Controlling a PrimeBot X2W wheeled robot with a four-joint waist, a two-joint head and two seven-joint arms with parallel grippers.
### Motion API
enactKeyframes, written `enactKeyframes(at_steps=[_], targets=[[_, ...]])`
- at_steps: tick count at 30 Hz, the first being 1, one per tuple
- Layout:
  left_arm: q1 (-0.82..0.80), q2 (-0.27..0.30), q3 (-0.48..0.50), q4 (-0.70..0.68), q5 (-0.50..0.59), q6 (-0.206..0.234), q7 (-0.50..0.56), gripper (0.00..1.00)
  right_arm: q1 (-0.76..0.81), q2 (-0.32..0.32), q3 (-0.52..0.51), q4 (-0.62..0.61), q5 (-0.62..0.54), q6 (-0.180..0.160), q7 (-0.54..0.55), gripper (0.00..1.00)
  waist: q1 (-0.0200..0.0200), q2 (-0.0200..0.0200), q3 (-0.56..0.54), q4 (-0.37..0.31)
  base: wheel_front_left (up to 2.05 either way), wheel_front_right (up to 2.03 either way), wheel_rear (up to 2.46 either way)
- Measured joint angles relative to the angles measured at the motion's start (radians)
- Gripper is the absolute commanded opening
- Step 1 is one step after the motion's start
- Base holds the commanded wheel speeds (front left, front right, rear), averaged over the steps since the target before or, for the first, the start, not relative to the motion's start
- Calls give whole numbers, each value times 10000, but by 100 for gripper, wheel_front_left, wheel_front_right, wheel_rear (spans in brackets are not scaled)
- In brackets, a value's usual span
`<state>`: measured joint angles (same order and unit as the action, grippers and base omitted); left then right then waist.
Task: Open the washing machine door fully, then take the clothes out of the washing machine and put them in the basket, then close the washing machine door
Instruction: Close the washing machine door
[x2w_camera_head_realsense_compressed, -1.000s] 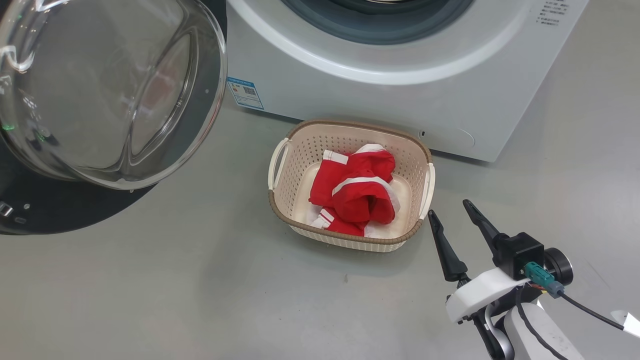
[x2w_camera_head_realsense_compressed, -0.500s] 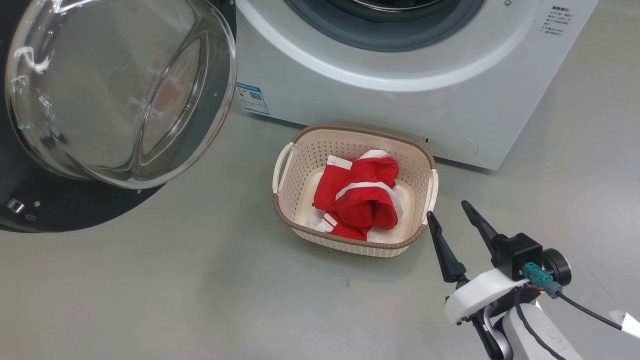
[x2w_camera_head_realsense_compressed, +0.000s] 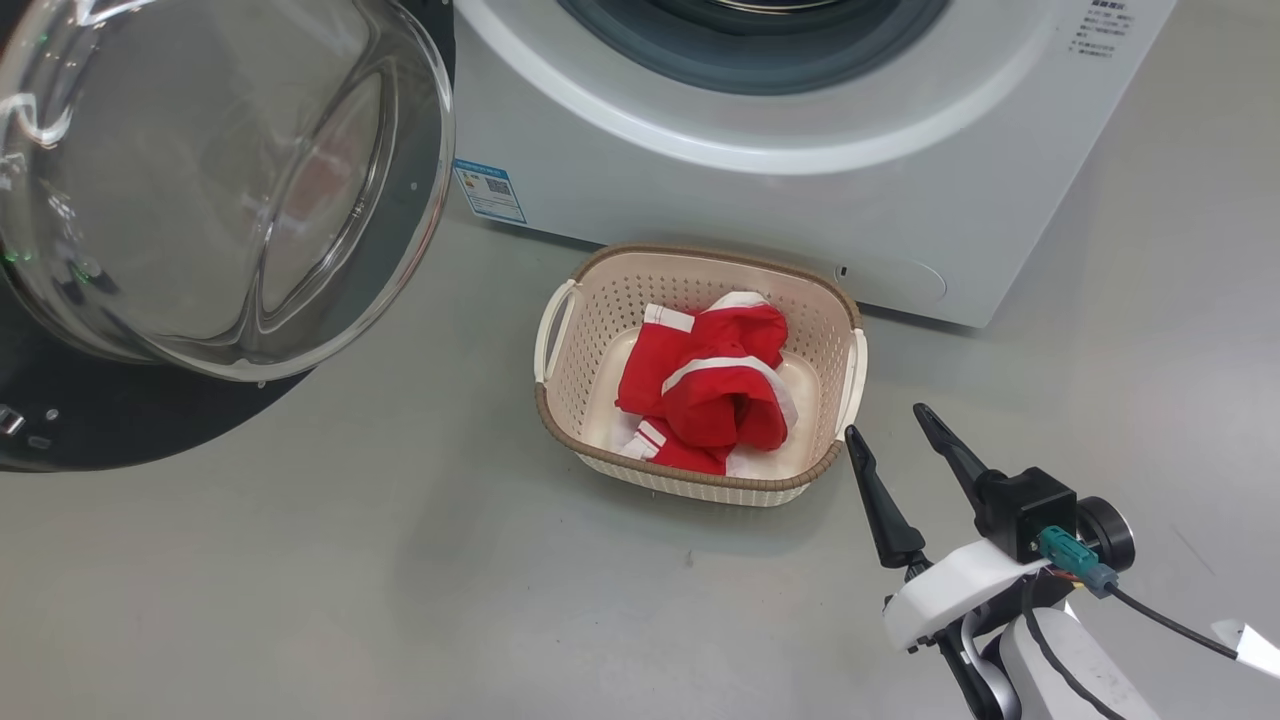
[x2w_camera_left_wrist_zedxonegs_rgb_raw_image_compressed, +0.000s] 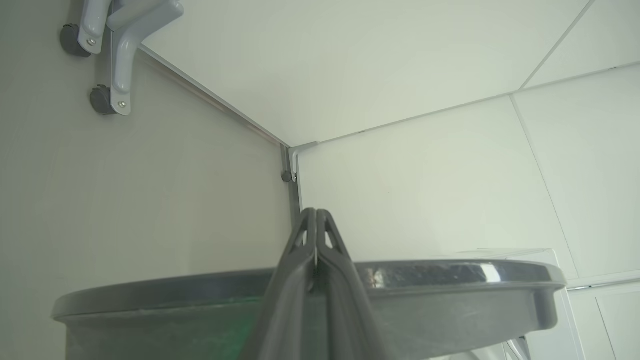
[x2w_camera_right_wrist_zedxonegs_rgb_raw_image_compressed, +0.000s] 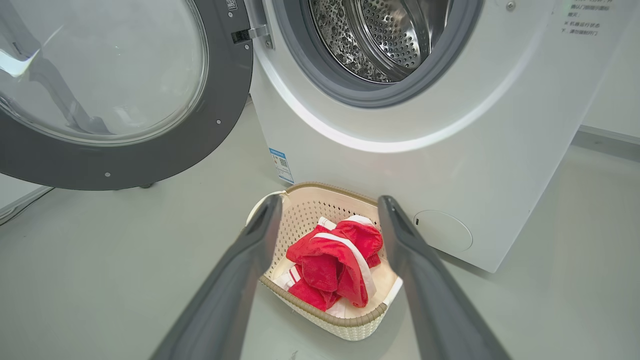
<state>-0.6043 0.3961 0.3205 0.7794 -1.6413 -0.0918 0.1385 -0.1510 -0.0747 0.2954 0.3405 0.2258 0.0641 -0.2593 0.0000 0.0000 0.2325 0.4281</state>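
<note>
My right hand (x2w_camera_head_realsense_compressed: 884, 420) hangs released, its two fingers spread, just beside the right end of the one basket (x2w_camera_head_realsense_compressed: 600, 330), which sits on the floor (x2w_camera_head_realsense_compressed: 400, 560) close in front of the one washer (x2w_camera_head_realsense_compressed: 700, 190). In the basket lies a single heap of red clothes (x2w_camera_head_realsense_compressed: 715, 385) with white stripes; how many pieces it holds I cannot tell. The one door (x2w_camera_head_realsense_compressed: 220, 190) stands swung wide open to my left, and my left hand (x2w_camera_left_wrist_zedxonegs_rgb_raw_image_compressed: 316, 212) is clenched, its two fingers pressed together in front of the door's rim.
</note>
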Motion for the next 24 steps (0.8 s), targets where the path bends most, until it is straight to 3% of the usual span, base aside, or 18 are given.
enactKeyframes(at_steps=[5, 24], targets=[[-221, 6, -48, 213, -15, -52, 81, 0, -52, -12, -113, -2, 0, 8, 0, 100, 0, 0, 165, -119, 0, 0, 0], [48, -100, -750, -821, -792, -280, 3413, 0, -53, 12, -270, 36, 4, 50, 0, 100, 0, 0, 32, 74, 0, 0, 0]])
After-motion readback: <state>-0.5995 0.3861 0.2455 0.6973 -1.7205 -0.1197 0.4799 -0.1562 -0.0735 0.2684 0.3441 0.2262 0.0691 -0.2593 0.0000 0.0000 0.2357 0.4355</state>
